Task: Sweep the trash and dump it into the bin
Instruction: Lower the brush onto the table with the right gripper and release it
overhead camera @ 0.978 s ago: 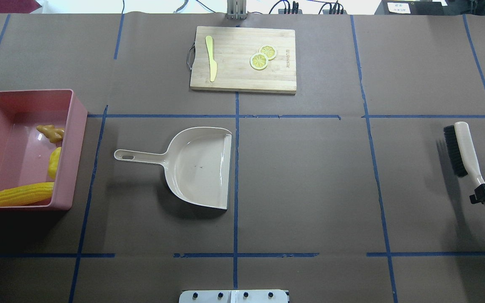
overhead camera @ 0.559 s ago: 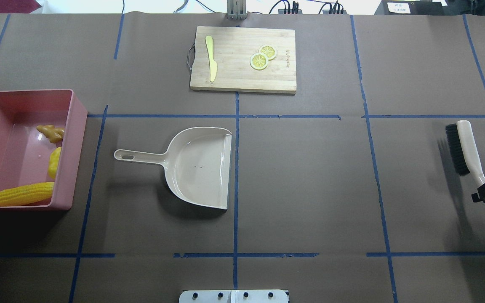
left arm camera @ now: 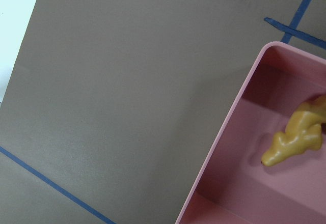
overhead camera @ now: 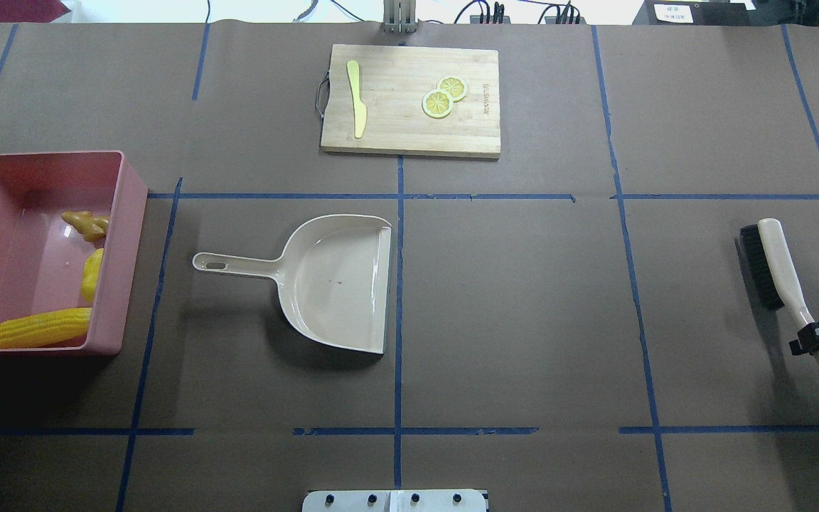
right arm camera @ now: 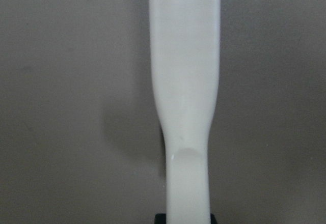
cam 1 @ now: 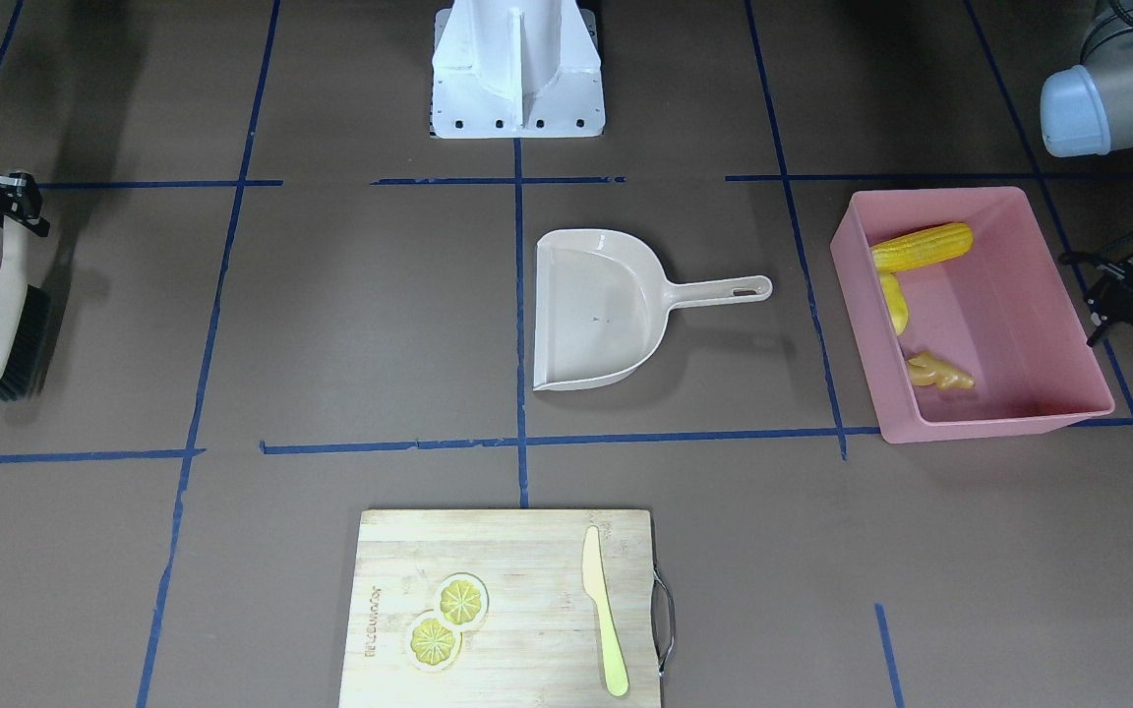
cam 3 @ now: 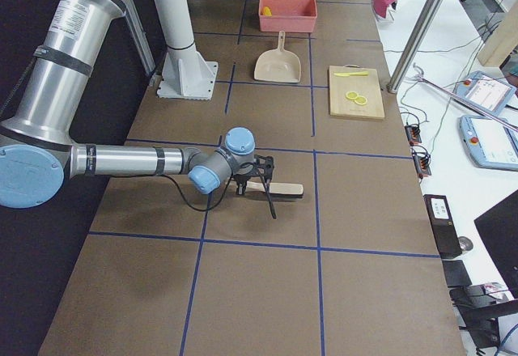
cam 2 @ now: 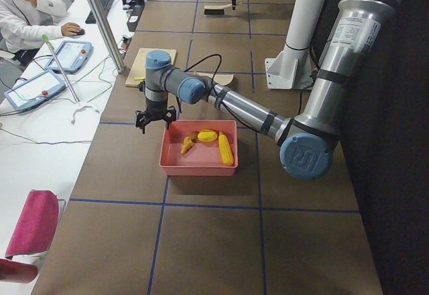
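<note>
The pink bin (overhead camera: 132, 213) stands at the table's left end and also shows in the front view (cam 1: 1004, 425). Inside it lie the corn cob (overhead camera: 40, 328), the potato-like lump (overhead camera: 92, 274) and the ginger root (overhead camera: 86, 224). The ginger also shows in the left wrist view (left arm camera: 298, 137). My left gripper (cam 1: 1112, 295) hangs open and empty just outside the bin's far end. My right gripper (overhead camera: 818, 336) is shut on the handle of a beige brush (overhead camera: 772, 263) with black bristles, low over the table's right end. The handle fills the right wrist view (right arm camera: 186, 81).
The empty beige dustpan (overhead camera: 338, 281) lies mid-table, handle toward the bin. A wooden cutting board (overhead camera: 409, 135) at the far middle carries a pale yellow knife (overhead camera: 357, 99) and two lemon slices (overhead camera: 443, 96). The robot base (cam 1: 517, 69) stands at the near edge.
My right gripper has lowered the brush a little. The bin, trash and dustpan have not moved.
</note>
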Motion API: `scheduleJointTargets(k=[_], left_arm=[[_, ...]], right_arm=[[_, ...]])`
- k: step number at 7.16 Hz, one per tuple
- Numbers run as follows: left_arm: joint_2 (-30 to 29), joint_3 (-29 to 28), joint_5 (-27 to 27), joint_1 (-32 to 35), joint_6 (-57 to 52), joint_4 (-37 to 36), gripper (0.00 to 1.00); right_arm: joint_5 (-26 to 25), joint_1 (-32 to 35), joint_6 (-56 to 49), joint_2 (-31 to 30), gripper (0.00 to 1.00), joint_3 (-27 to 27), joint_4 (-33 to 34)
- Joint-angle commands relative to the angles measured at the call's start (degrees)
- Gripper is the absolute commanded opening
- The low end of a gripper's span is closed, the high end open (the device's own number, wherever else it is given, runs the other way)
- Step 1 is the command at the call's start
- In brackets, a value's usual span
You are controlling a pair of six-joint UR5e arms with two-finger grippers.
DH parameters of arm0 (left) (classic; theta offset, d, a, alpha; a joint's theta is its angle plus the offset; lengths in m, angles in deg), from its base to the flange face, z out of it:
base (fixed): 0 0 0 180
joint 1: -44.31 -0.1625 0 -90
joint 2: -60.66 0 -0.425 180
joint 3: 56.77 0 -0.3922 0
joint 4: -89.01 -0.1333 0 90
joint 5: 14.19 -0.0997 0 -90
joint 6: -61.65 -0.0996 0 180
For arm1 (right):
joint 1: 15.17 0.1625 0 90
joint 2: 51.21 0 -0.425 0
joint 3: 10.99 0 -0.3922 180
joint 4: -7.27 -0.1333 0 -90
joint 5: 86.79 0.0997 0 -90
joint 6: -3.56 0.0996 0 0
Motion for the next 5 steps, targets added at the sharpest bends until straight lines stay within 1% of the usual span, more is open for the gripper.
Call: scheduleJointTargets(k=[1,2,3,4,5], left_arm=[[0.0,0.2,0.0,0.0,0.0,0.0,1.0],[0.0,0.2,-0.1,0.0,0.0,0.0,0.99],[0.0,0.2,-0.1,0.0,0.0,0.0,1.0],[0.0,0.2,0.0,0.0,0.0,0.0,1.0],[0.1,0.3,-0.1,0.0,-0.5,0.0,1.0]], right_arm=[[-0.1,-1.8,-0.2,0.1,0.19,-0.5,0.0],[-0.1,-2.0,-0.3,0.1,0.35,-0.6,-0.1],[-0.2,-2.0,0.2,0.2,0.99,-0.5,-0.3],[-0.3,-1.8,0.4,0.0,1.0,-0.3,-0.4],[-0.3,-0.2,0.4,-0.1,1.0,0.8,-0.4]])
